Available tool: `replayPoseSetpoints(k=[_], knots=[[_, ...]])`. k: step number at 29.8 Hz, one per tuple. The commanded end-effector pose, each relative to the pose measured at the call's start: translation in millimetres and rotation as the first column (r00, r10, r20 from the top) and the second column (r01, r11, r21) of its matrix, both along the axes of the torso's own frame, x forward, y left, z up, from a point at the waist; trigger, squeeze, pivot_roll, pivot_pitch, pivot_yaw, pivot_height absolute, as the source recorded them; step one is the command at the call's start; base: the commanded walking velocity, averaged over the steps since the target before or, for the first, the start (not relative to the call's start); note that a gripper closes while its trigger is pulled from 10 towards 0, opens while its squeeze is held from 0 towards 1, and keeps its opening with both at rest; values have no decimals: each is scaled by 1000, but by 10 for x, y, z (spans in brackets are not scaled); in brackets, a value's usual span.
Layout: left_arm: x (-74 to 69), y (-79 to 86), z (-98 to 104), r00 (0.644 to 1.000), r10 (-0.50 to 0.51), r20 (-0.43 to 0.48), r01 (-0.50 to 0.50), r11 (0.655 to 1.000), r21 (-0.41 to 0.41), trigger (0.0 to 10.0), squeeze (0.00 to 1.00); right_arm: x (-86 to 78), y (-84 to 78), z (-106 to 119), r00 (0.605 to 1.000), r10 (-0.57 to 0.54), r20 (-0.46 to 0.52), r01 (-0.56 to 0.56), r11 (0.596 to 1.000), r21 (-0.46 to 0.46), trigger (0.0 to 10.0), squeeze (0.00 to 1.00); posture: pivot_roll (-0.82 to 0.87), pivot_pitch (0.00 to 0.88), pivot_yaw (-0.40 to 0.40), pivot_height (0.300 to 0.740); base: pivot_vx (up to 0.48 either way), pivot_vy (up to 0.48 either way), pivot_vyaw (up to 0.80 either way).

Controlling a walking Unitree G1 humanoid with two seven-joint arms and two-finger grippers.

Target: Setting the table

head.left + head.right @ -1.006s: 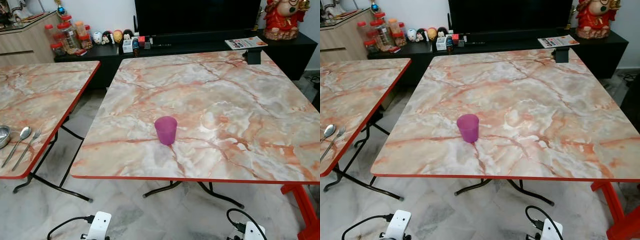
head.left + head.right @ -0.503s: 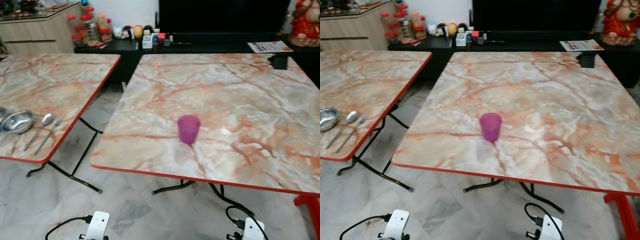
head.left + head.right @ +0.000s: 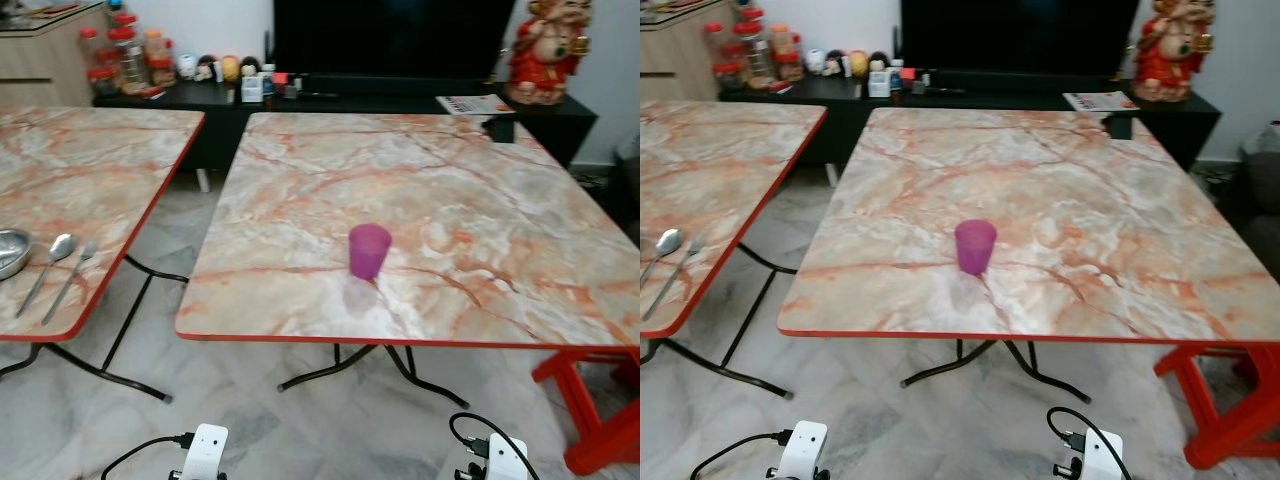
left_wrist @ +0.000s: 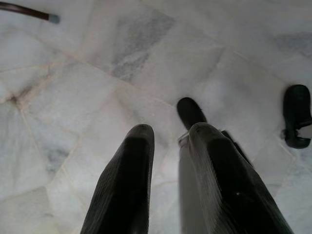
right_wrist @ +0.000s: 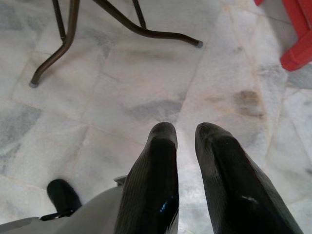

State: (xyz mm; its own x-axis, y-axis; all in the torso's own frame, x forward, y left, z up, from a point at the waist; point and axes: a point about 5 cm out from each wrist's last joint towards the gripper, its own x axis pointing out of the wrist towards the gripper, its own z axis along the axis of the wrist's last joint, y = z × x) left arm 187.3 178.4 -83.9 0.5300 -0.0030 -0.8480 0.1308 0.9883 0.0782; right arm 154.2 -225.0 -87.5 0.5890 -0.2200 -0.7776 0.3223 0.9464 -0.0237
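Marble floor tiles (image 3: 330,420) lie nearest, and both arms hang idle above them. The left gripper (image 4: 168,134) points down at the floor with its black fingers (image 4: 129,180) a narrow gap apart and nothing between them. The right gripper (image 5: 185,134) hangs likewise, its fingers (image 5: 153,180) a narrow gap apart and bare, above the tiles near a curved metal table leg (image 5: 141,29) and a red stool (image 5: 297,44).

Beyond stands a marble-patterned table (image 3: 480,200) with a red rim. A purple cup (image 3: 368,250) stands upright on it, close to the near edge and a little left of that edge's middle. A small dark object (image 3: 500,128) sits at the table's far right corner.

To the left, apart from it, a second marble-patterned table (image 3: 90,160) carries a steel bowl (image 3: 8,250), a spoon (image 3: 48,268) and a fork (image 3: 70,280) side by side near its near edge.

Farthest off, a black cabinet (image 3: 230,105) along the wall holds jars (image 3: 125,55), small figures (image 3: 215,68), a magazine (image 3: 475,103) and a red statue (image 3: 545,50) under a dark screen (image 3: 390,40).
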Motion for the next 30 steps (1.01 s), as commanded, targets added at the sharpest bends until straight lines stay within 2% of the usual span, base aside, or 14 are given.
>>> replayPoseSetpoints(k=[1, 12, 23, 30], knots=[[-34, 1, -18, 1000, 6, -13, -6, 1000, 5, 10000, 0, 64, -21, 32, 1000, 15, 15, -15, 1000, -9, 10000, 0, -151, 0, -12, 740, 0, 277, 0], [24, -35, 6, 1000, 16, 3, -16, 1000, -1, 10000, 0, 56, 19, 19, 1000, 9, 13, -9, 1000, 1, 10000, 0, -149, 0, -9, 740, 0, 275, 0], [3, 73, 7, 1000, 25, -1, -25, 999, 22, 10000, 0, 32, 90, -6, 1000, -20, 9, 20, 1000, 23, 10000, 0, -135, 0, 22, 740, 0, 272, 0], [8, 48, 7, 1000, 28, 1, -28, 999, 19, 10000, 0, 39, 100, -6, 1000, 6, 6, -6, 1000, 21, 10000, 0, -136, 0, 0, 740, 0, 282, 0]])
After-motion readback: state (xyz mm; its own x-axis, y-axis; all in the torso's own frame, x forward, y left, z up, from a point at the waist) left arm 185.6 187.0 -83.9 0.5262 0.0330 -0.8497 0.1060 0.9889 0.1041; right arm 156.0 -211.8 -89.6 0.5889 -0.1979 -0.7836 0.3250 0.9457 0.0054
